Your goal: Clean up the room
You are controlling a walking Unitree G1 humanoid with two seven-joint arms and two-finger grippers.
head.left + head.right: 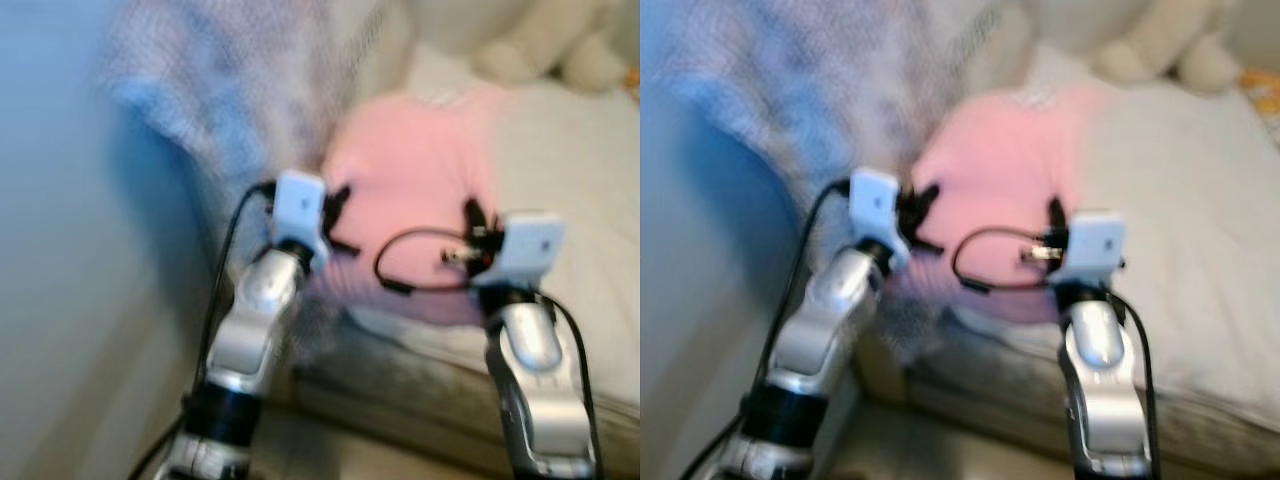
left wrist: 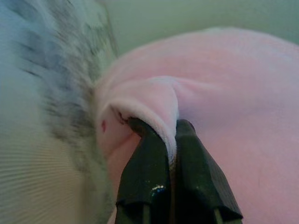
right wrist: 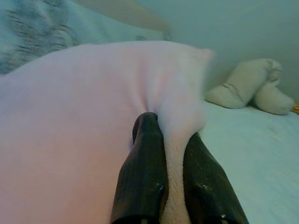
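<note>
no text, label, brand or number can be read on anything here.

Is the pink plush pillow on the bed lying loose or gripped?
Gripped: the left gripper and the right gripper each pinch a fold of the pink plush pillow between shut fingers.

Both silver arms reach forward side by side. The left gripper [image 2: 170, 140] and the right gripper [image 3: 170, 140] each pinch pink fabric [image 1: 420, 170] between closed fingers.

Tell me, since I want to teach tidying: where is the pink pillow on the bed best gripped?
At its near edge, from the bed's foot side. The pink pillow lies soft and plump, and pinched folds already sit between left gripper and right gripper.
</note>
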